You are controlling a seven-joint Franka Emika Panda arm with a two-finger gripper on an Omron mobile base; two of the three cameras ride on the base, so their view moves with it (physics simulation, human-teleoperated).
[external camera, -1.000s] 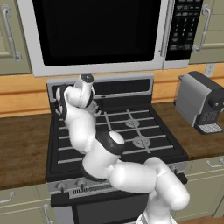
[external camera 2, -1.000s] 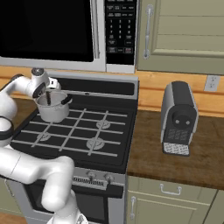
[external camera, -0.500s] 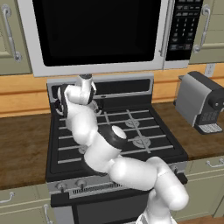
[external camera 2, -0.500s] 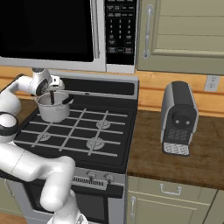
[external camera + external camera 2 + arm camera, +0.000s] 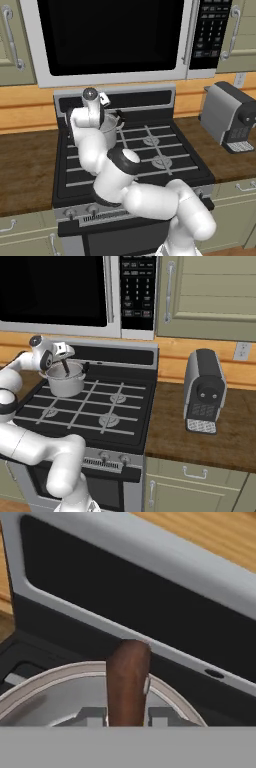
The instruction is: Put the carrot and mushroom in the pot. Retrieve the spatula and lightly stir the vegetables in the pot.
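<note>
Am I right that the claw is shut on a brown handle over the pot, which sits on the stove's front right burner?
Not quite. The pot sits on the back left burner of the stove, as the right base view shows. The rest holds: the claw is shut on the brown handle over the pot.

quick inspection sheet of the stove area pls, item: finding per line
surface: black gas stove between wooden counters
job's things: steel pot on the back left burner; brown spatula handle rises over its rim; carrot and mushroom cannot be made out
clutter: coffee machine on the right counter
claw: claw shut on the spatula handle, above the pot
cables: nothing seen
surroundings: microwave above the stove, cabinets, wall outlet
</note>
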